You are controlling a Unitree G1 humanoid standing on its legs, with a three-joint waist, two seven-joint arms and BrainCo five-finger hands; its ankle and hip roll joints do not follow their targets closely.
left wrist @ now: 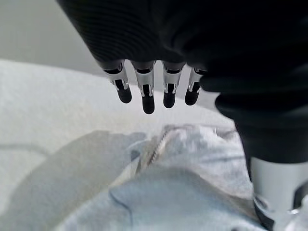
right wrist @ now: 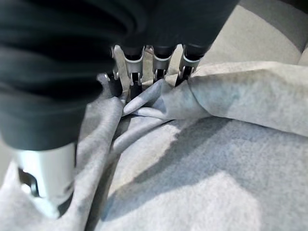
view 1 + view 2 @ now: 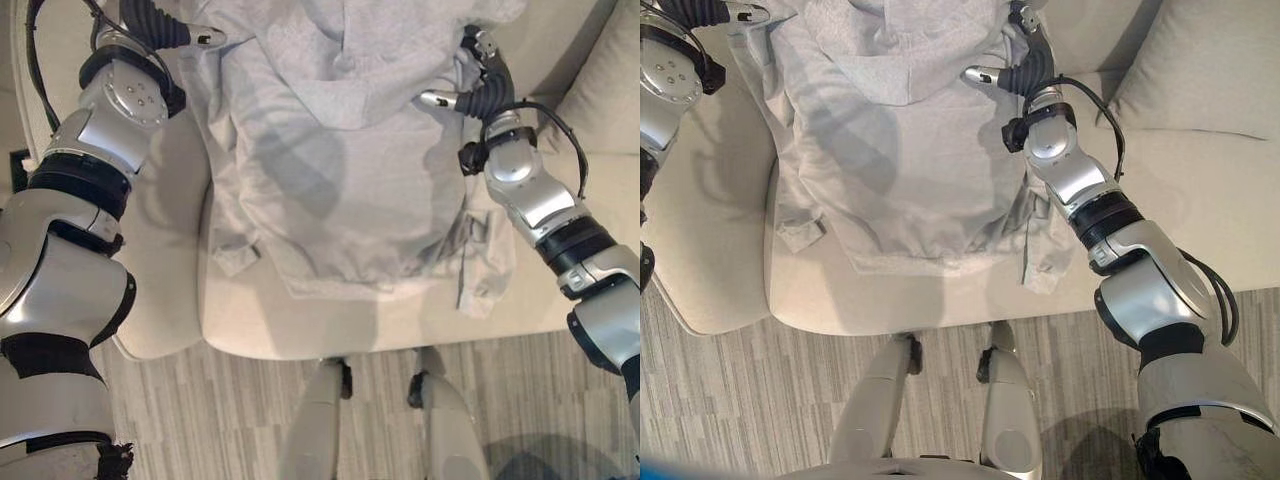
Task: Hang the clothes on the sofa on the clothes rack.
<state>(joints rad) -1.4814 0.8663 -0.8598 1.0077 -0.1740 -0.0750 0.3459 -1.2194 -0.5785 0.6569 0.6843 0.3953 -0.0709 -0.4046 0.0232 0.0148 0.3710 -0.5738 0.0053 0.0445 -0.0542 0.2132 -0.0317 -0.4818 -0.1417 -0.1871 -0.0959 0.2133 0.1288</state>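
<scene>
The right hand (image 2: 144, 62) has its fingertips dug into a bunched fold at the shoulder of the grey hoodie (image 3: 340, 170), fingers open, not pinching it. The left hand (image 1: 149, 82) hangs just above the hoodie's other shoulder, fingers straight and fully spread, touching nothing; a zip edge lies below them. The hoodie lies flat and spread on the cream sofa (image 3: 300, 325) seat, hood toward the backrest, hem near the seat's front edge, one sleeve cuff by each lower corner. Bare seat runs along the front edge, and a cushion (image 3: 1200, 80) sits well off to the robot's right
</scene>
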